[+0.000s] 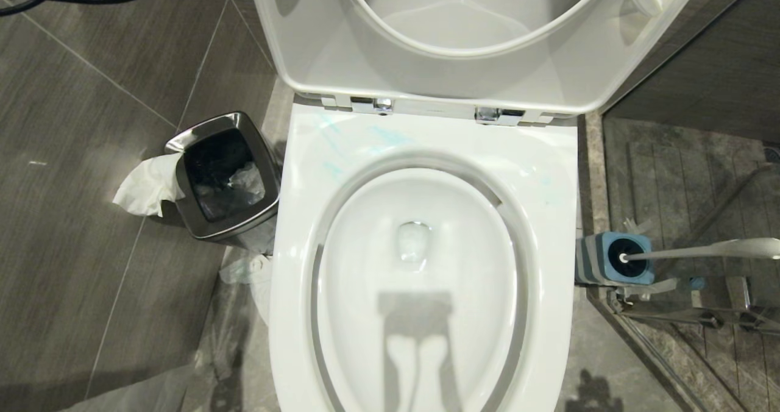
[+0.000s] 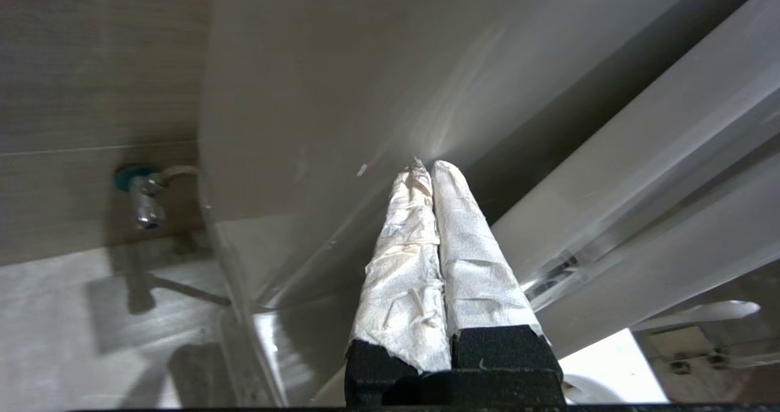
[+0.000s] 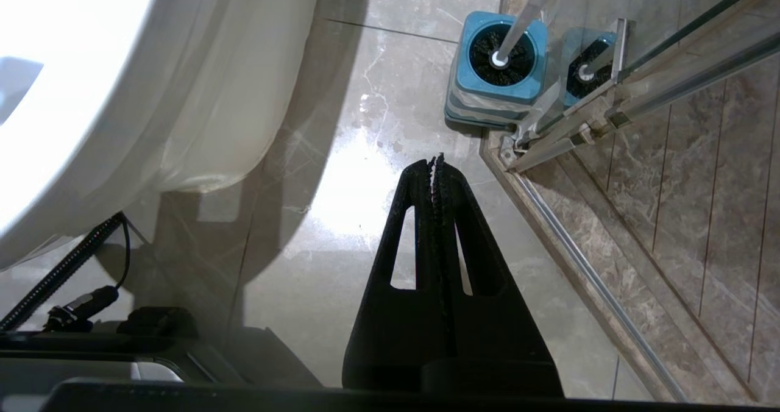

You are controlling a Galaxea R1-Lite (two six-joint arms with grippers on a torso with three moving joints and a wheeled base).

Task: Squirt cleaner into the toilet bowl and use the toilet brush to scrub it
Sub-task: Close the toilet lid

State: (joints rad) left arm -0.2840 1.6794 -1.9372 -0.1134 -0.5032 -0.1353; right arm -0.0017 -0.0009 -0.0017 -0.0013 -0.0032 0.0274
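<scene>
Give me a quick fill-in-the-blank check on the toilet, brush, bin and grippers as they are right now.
1. The toilet brush stands in its blue holder, on the robot's ____ side of the toilet bowl.
2. The toilet's seat and lid are ____.
3. Crumpled white paper hangs over the rim of the steel ____.
4. Right gripper and left gripper are both ____.

Missing words: right; raised; bin; shut

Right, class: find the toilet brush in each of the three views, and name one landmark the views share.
Head view: toilet brush at the right edge, standing in its blue holder beside the toilet bowl.
Left wrist view: only its white handle shows, at the lower right.
Right wrist view: near the top, head down in the holder, beyond the shut right gripper.
Shared landmark: the white toilet bowl, seen in head and right wrist views.
</scene>
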